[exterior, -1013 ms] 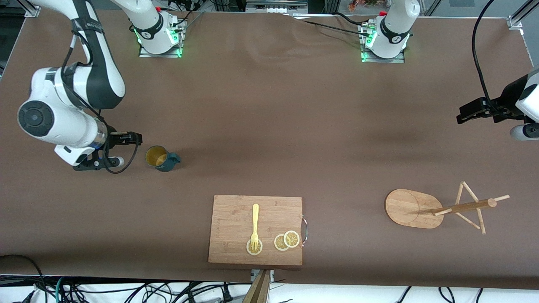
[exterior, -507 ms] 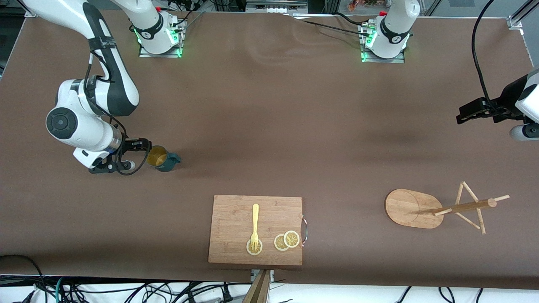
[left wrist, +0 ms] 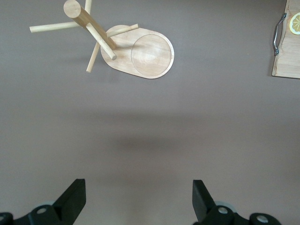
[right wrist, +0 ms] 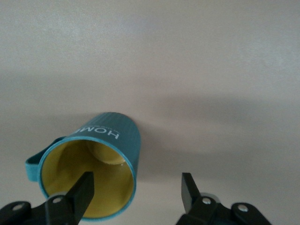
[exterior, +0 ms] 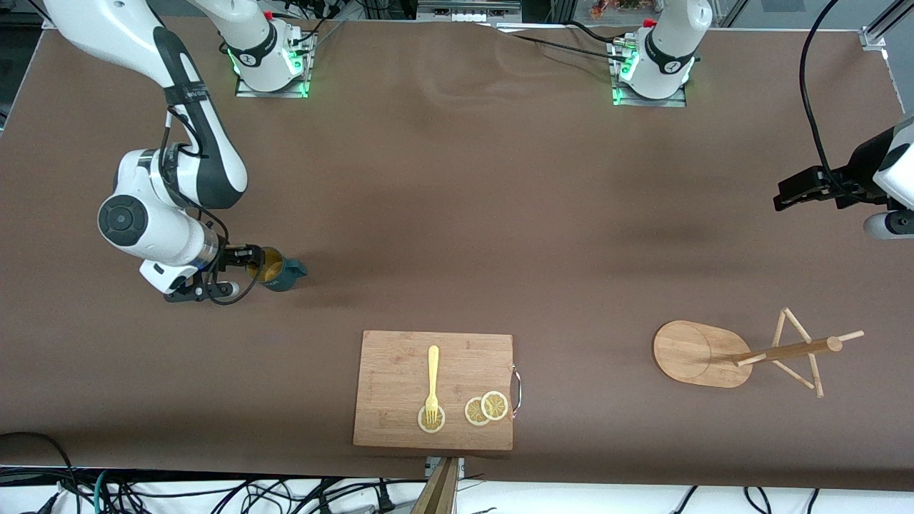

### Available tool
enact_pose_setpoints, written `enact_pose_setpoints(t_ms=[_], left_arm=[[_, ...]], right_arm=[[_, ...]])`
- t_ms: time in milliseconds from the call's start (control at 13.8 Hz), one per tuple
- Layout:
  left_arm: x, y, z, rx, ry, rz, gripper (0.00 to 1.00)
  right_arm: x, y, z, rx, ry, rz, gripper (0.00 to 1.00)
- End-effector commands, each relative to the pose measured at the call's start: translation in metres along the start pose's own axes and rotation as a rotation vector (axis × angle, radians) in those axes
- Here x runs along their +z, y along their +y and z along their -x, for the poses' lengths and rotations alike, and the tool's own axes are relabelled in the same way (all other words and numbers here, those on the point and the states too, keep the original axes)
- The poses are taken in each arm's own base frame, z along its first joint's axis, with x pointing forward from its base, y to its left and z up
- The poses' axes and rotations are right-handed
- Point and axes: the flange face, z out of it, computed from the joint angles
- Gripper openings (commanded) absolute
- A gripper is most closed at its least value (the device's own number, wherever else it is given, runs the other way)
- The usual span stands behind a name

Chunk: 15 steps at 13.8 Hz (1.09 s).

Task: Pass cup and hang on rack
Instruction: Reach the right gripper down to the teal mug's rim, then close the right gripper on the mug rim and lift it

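Note:
The teal-blue cup (exterior: pixel 277 271) stands upright on the brown table toward the right arm's end, its handle pointing toward the left arm's end. My right gripper (exterior: pixel 251 264) is open at the cup's rim. In the right wrist view one finger (right wrist: pixel 84 187) is over the yellow inside of the cup (right wrist: pixel 101 140) and the other finger is outside its wall; the gripper (right wrist: pixel 137 185) straddles the rim. The bamboo rack (exterior: pixel 700 353) stands toward the left arm's end, and shows in the left wrist view (left wrist: pixel 150 54). My left gripper (exterior: pixel 789 194) waits open and empty (left wrist: pixel 138 192), high over the table's end.
A rectangular wooden cutting board (exterior: pixel 396 357) lies near the front camera in the middle, with a yellow fork (exterior: pixel 433 375) and lemon slices (exterior: pixel 487 408) on it. Its corner shows in the left wrist view (left wrist: pixel 287 56). Cables hang by the left arm.
My right arm has moved toward the cup, and its open gripper has gone from beside the cup to the rim. The cup, the rack and the left arm have not moved.

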Motion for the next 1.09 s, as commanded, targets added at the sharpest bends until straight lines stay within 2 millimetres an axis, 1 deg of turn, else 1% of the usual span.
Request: enact_pose_setpoints(t_ms=[0,72,217,289,362,507,579,868,1013], left_arm=[[-0.0022,0.0014,-0.0008,-0.011,0.007,0.017,1.0],[-0.0022,0.0014,-0.0008,-0.011,0.007,0.017,1.0],[-0.0022,0.0023,-0.0008,-0.009,0.007,0.017,1.0],[-0.0022,0.0023,-0.0008,-0.009,0.007,0.017,1.0],[-0.0022,0.0023,-0.0008,-0.009,0.007,0.017,1.0],[-0.0022,0.0023,-0.0008,-0.009,0.007,0.017,1.0],[-0.0022,0.0023,-0.0008,-0.009,0.007,0.017,1.0],[-0.0022,0.0023,-0.0008,-0.009,0.007,0.017,1.0],[-0.0022,0.0023,-0.0008,-0.009,0.007,0.017,1.0]], right_arm=[[0.0058,-0.0031,-0.0014,0.004,0.012,-0.015,0.75],[0.0058,-0.0031,-0.0014,0.004,0.012,-0.015,0.68],[0.0058,-0.004,-0.0014,0.004,0.012,-0.015,0.49],[0.0067,-0.0041,-0.0014,0.006,0.011,-0.016,0.41],[0.0105,-0.0044,-0.0013,0.019,0.005,-0.029,0.38],[0.0143,-0.0072,-0.002,0.04,0.003,-0.059,0.35],[0.014,-0.0072,-0.0023,0.04,0.006,-0.059,0.31],[0.014,-0.0072,-0.0023,0.04,0.006,-0.059,0.07],[0.0142,-0.0072,-0.0022,0.039,0.004,-0.059,0.01]])
